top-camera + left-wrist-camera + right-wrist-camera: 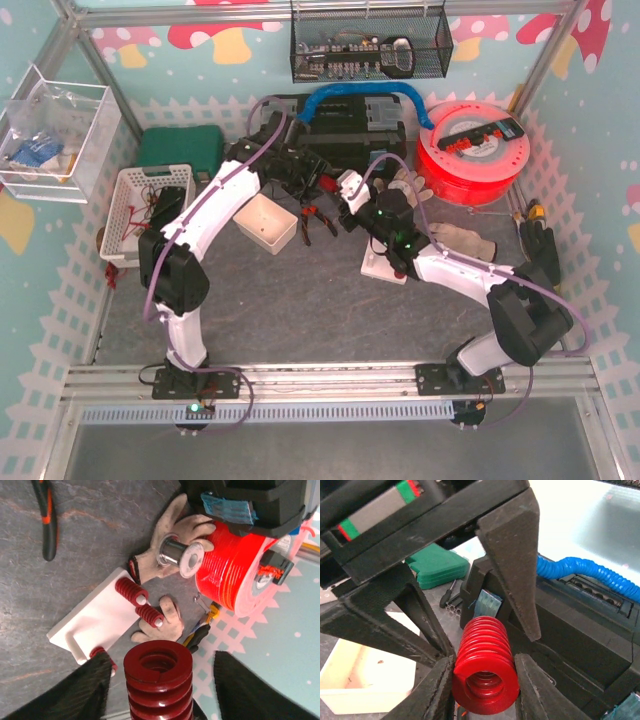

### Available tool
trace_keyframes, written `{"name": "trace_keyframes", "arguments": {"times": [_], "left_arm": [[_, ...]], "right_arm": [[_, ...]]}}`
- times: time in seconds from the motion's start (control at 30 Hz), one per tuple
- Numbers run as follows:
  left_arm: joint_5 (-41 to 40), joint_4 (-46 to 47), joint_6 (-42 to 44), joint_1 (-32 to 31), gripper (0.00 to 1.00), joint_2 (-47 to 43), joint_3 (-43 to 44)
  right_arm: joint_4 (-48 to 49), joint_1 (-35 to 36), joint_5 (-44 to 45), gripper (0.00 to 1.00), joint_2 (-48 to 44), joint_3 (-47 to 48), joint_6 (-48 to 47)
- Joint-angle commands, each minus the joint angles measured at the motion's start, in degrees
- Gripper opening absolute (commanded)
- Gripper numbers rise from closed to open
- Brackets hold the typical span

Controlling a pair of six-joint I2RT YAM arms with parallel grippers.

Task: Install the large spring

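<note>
Grey tabletop (300,300) underneath, one. At the back, one black case (350,125) with one blue hose (365,95) arched over it, and just beside it one red reel (470,150). Two work gloves (175,540) lying by one white board (95,622). One large spring (157,680), red, mid-table in front of the case, between the fingers of both grippers: long axis running away from the right wrist camera toward the case, open end facing that camera; in the left wrist view, axis up and down the picture, open end uppermost. Right gripper (484,660) pinching the coils, a finger pressed on each side. Left gripper (162,657) spread, a finger either side with a sliver of gap showing. One pair of pliers (47,520). Three small red springs (131,591) standing on the board, the third half hidden behind a finger. One small metal spool (180,555) resting on a glove.
</note>
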Motion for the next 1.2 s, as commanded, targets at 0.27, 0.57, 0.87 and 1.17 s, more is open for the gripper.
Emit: {"name": "trace_keyframes", "arguments": {"times": [0.27,0.57,0.87,1.17], "left_arm": [[-11.83,0.66,9.06,4.69,0.99,-5.05,-8.48],[-27.29,1.34,32.4,7.02,0.99,-7.62,-7.12],[-32.44,13.68,50.89,6.89,0.99,-18.91,-20.92],[-30.78,24.23,53.92,7.0,0.99,-29.42,-34.59]], "right_arm": [[-30.76,-0.32,2.48,0.0,-4.92,10.02,8.52],[-68.09,-0.45,1.05,0.0,-4.98,22.43,20.09],[-83.64,-3.22,1.15,0.0,-7.93,24.89,23.36],[-83.97,-4.33,0.0,0.0,-7.23,20.97,26.84]]}}
